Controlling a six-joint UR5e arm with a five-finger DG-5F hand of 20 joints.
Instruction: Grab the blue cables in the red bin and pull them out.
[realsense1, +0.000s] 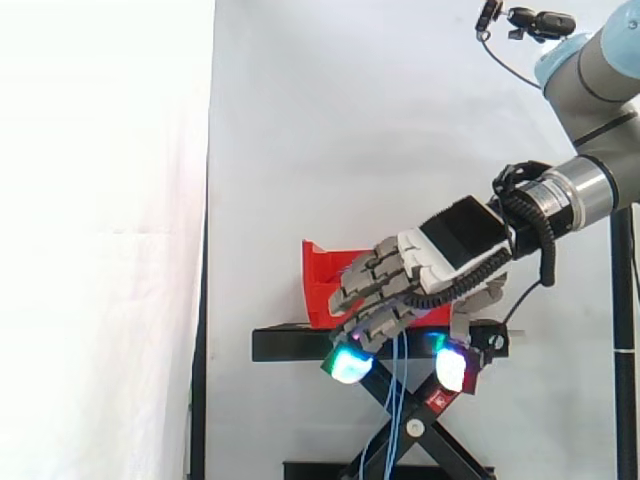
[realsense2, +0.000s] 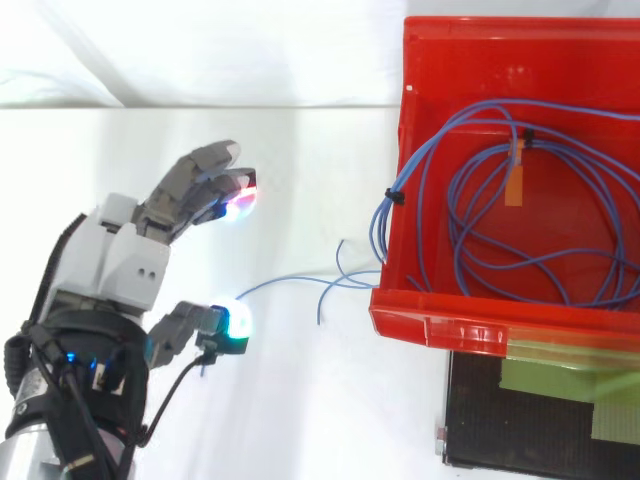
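The hand (realsense2: 125, 260) hangs clear of the red bin (realsense2: 440, 325), off the bin's open front, with its palm turned down and its fingers (realsense2: 200, 185) loosely bent rather than clenched. The thumb (realsense2: 215, 325) stands well apart from them, and from above nothing is pinched in the gap. Most of the blue cables (realsense2: 380, 225) lie coiled inside the bin, tied into a bundle near one wall, with an orange tag (realsense2: 514, 185) on one loop. A few strands spill over the bin's front rim. One thin strand runs out to end right at the thumb's glowing pad, though I cannot tell whether it touches. In the side view the hand (realsense1: 455, 240) slopes down in front of the bin (realsense1: 322, 280), which sits flat on the black stand (realsense1: 290, 345). The spilled cables (realsense1: 399, 400) dangle straight down between the two lit pads, against the white curtain (realsense1: 350, 120).
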